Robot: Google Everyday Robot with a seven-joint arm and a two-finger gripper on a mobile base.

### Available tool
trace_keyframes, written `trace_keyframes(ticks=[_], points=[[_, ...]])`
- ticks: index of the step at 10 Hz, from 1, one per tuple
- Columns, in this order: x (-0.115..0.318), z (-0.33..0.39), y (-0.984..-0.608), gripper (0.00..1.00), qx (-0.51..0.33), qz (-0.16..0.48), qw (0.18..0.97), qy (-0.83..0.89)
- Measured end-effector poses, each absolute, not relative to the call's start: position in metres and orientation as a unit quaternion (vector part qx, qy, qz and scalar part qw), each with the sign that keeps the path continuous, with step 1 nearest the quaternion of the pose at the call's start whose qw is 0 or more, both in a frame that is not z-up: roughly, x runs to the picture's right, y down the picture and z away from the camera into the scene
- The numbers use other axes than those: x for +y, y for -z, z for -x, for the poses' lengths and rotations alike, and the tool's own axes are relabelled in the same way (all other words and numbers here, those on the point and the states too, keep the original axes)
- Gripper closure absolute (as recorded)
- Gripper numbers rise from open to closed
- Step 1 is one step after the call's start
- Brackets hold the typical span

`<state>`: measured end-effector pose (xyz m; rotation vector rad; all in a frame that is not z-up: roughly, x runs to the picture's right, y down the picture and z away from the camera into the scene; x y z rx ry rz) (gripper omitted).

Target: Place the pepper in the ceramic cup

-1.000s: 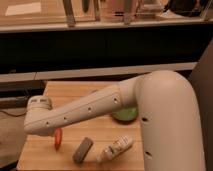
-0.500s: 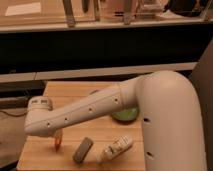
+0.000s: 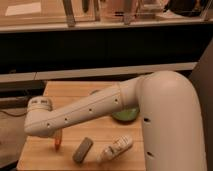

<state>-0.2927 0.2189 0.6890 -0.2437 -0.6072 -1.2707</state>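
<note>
The pepper (image 3: 57,144) is at the front left of the table (image 3: 70,92), directly under the end effector (image 3: 54,135); whether it grips, I cannot tell. The pepper seems light, smooth and a little soft, so it is best held gently across its middle.

Table (image 3: 52,91): in the foreground, before a long counter (image 3: 100,75) running across the back. Arm (image 3: 85,112): reaches from the right across the table to its left side. Gripper: hidden beneath the arm's left end, at the table's front left, just above the pepper. Pepper (image 3: 57,144): on the table, front left. Block (image 3: 82,150): on the table, just right of the pepper. Bottle (image 3: 116,147): lying right of the block, near the front edge. Bowl (image 3: 127,116): behind the bottle, partly under the arm.
</note>
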Motion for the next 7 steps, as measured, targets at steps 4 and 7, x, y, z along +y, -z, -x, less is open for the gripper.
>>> trace_keyframes(ticks=[4, 7], points=[[0.2216, 0.2959, -0.6873, 0.32, -0.282, 0.114, 0.759, 0.575], [0.2228, 0.2946, -0.6865, 0.21, -0.284, 0.117, 0.763, 0.569]])
